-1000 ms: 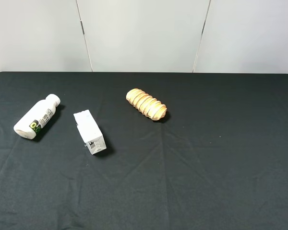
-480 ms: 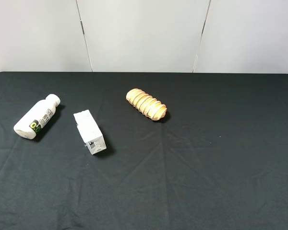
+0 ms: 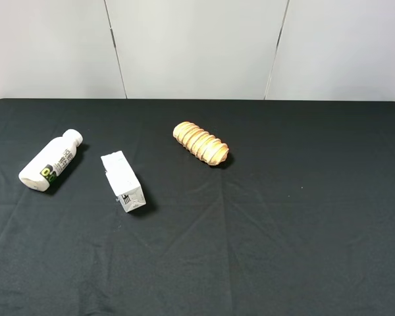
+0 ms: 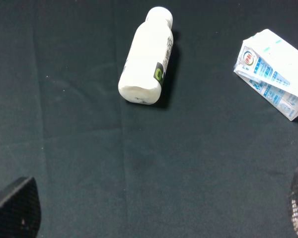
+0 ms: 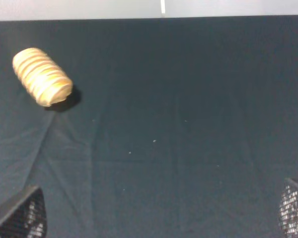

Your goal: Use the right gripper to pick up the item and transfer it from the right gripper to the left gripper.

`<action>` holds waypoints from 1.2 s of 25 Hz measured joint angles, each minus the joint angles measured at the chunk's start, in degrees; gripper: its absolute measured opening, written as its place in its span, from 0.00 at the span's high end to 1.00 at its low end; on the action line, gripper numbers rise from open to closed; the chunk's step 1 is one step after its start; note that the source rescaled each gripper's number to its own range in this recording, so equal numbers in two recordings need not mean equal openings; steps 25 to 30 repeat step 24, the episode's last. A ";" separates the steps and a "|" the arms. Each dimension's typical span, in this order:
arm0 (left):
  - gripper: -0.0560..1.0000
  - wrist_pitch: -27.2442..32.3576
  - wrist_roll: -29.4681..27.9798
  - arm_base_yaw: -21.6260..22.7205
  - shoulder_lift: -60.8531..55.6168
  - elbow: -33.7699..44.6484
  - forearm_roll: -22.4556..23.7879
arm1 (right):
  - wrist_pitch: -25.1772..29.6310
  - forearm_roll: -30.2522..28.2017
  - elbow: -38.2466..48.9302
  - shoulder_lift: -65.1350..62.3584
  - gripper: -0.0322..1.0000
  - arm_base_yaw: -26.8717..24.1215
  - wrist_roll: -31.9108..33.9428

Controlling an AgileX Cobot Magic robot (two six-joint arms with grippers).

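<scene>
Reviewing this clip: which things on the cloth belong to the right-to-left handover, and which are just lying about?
Belongs to the job:
- white bottle, lying on its side at the table's left
- right gripper, fingers wide apart, holding nothing
- left gripper, also wide apart, holding nothing

Just lying about:
- small white carton, beside the bottle
- golden bread roll, near the middle

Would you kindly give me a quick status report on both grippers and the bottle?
Left gripper and right gripper open, holding nothing. Bottle on its side, far left of the table, untouched. Carton beside it, apart; bread roll mid-table.
</scene>
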 joint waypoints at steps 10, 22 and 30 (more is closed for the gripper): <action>0.00 0.00 0.00 0.00 0.00 0.00 0.01 | 0.00 0.38 0.00 0.00 0.00 -2.22 0.00; 0.00 0.00 0.00 0.00 0.00 0.00 0.01 | 0.00 0.51 0.00 0.00 0.00 -2.22 0.00; 0.00 0.00 0.00 0.00 0.00 0.00 0.01 | 0.00 0.51 0.00 0.00 0.00 -2.22 0.00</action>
